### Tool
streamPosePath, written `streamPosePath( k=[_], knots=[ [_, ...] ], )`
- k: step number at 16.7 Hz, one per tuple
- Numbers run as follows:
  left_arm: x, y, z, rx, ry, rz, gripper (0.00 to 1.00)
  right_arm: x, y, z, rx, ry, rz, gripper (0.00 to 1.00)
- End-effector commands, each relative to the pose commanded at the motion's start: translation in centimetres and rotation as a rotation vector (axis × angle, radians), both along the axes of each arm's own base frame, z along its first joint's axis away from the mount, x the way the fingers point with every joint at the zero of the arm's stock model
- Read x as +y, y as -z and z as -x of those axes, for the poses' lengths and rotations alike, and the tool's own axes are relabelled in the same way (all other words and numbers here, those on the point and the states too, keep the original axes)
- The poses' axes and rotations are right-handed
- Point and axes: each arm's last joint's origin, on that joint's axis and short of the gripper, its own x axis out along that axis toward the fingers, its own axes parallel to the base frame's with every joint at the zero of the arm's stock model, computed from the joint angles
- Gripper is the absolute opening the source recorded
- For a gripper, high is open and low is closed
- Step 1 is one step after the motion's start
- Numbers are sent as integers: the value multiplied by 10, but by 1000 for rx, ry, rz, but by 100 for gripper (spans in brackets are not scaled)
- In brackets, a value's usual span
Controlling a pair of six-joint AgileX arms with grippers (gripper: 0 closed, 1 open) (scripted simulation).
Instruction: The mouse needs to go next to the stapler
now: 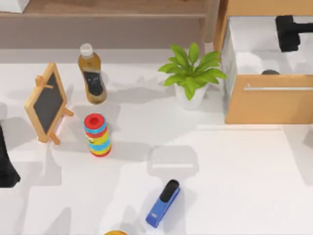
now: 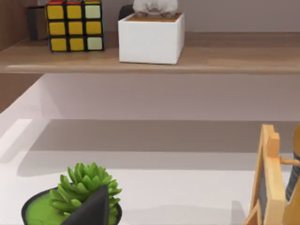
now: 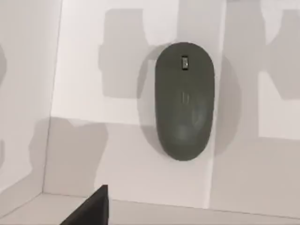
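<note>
A: Where is the mouse (image 3: 184, 101) sitting?

B: It is lying flat on the white floor of the open drawer (image 1: 269, 105), the wood-fronted box at about two o'clock on the tabletop (image 1: 234, 171). From the top view just a dark sliver of it (image 1: 269, 72) is peeking out behind the drawer's front panel. The right wrist view is looking straight down on it, with its scroll wheel toward the far wall.

A: And the stapler (image 1: 163, 203)?

B: It is resting on the tabletop at about six o'clock, tilted, well apart from the drawer.

A: What is the right claw (image 1: 287, 33) doing?

B: It is hanging over the drawer's back part, at one o'clock, above the mouse and not touching it. Whether its fingers are apart or together, I cannot tell.

A: The left claw?

B: The left arm (image 1: 6, 164) is sitting at the nine o'clock edge; its claw's state I cannot tell either.

A: Anything else holding something?

B: A white pot (image 1: 190, 95) near twelve o'clock is carrying a leafy plant. A bottle (image 1: 91, 73), a striped can (image 1: 97, 135) and a small chalkboard (image 1: 47, 103) are standing around ten o'clock. The left wrist view is showing a shelf (image 2: 211, 58) with a colour cube (image 2: 75, 24) and a white box (image 2: 150, 37), plus a succulent in a dark pot (image 2: 70, 213).
</note>
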Motion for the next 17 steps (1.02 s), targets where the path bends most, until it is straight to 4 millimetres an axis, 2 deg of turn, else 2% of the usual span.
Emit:
streamPosePath(
  k=[3, 7, 10, 17],
  knots=[
    [0, 0, 0, 0, 0, 0, 100, 12, 45, -46, 163, -5, 22, 100],
    [0, 0, 0, 0, 0, 0, 100, 18, 89, -77, 295, 0, 41, 100],
    [0, 0, 0, 0, 0, 0, 100, 18, 100, -85, 325, 7, 45, 100],
    [0, 0, 0, 0, 0, 0, 100, 17, 101, -85, 325, 8, 44, 100]
  ],
)
